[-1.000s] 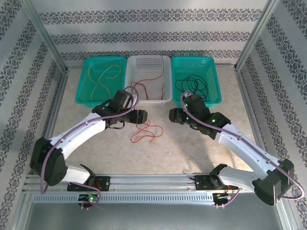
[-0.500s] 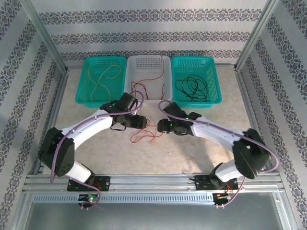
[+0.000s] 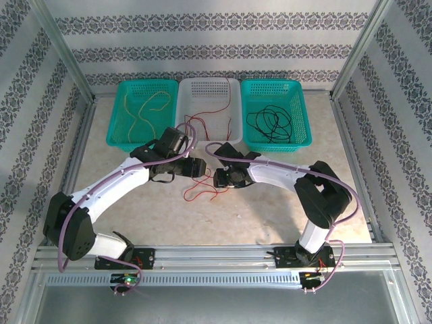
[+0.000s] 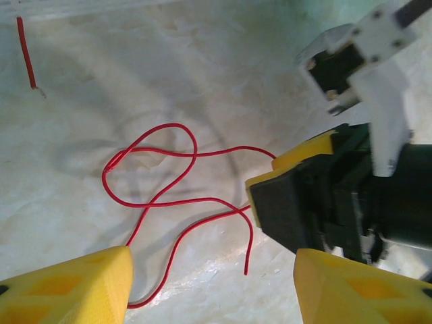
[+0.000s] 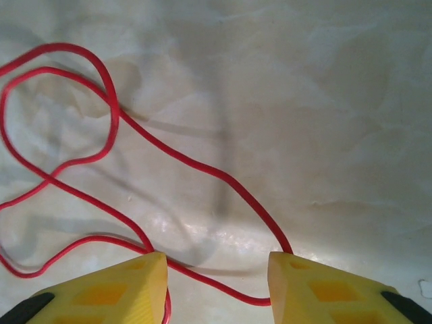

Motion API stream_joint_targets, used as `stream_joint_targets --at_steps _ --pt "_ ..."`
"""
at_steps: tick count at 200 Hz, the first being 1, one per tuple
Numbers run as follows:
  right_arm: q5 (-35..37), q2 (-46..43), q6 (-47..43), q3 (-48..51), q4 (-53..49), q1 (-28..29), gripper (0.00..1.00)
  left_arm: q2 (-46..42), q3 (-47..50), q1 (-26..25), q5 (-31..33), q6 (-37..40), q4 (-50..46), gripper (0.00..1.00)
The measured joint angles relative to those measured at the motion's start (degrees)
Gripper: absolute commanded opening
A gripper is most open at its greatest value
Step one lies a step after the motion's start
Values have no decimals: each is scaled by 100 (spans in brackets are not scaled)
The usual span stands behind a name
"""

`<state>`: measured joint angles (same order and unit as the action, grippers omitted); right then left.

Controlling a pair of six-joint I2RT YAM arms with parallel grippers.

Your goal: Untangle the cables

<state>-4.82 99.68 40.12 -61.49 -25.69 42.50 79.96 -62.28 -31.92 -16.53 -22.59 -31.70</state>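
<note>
Baskets sit in a row at the far side of the bench. The left green basket holds a yellow cable, loosely curled, lying alone.

Left fingers hang well above the mid-bench, just in front of the white basket. In the left wrist view the yellow pads stand wide apart and clamp nothing. The loose red cable lies in loops on the bench below and ahead of them, and one strand runs in past the left pad.

The white basket has another red strand inside, with one end trailing over its near rim.

The loose red cable lies on the bench between the two arms, crossing over itself in a few loops.

Right fingers are just right of that cable, close to the left fingers and facing them. In the right wrist view the pads are apart, with the red cable running across the gap at bench level. They straddle it, not pinched on it. Can't tell if a pad touches the strand.

The right green basket holds the black cables, coiled in a loose heap.
</note>
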Motion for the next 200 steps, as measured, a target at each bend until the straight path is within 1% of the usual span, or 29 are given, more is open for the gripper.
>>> stream_joint_targets --at_steps 28,51,99,119,134,145,158,183,200 --pt "0 35 -2 -68 -129 2 50 -55 -26 0 -4 0 2 64" --pt "-101 35 -22 -68 -122 4 46 -74 -26 0 -44 0 4 64" --pt "-398 83 -105 -238 -164 146 47 -74 -26 0 -107 -2 50 64" --pt "-564 262 -109 -356 -170 168 47 -76 -28 0 -118 -2 66 64" --pt "-669 529 -131 -529 -251 203 45 -81 -26 0 -131 -2 66 63" --pt "-715 745 -151 -684 -319 203 43 -87 -28 0 -131 -2 66 63" --pt "-743 931 -155 -804 -350 203 37 -107 -28 0 -140 -2 66 63" --pt "-761 988 -170 -859 -455 201 16 -186 -28 0 -149 -2 66 63" --pt "-767 984 -238 -866 -474 203 8 -238 -28 0 -184 -2 68 64"
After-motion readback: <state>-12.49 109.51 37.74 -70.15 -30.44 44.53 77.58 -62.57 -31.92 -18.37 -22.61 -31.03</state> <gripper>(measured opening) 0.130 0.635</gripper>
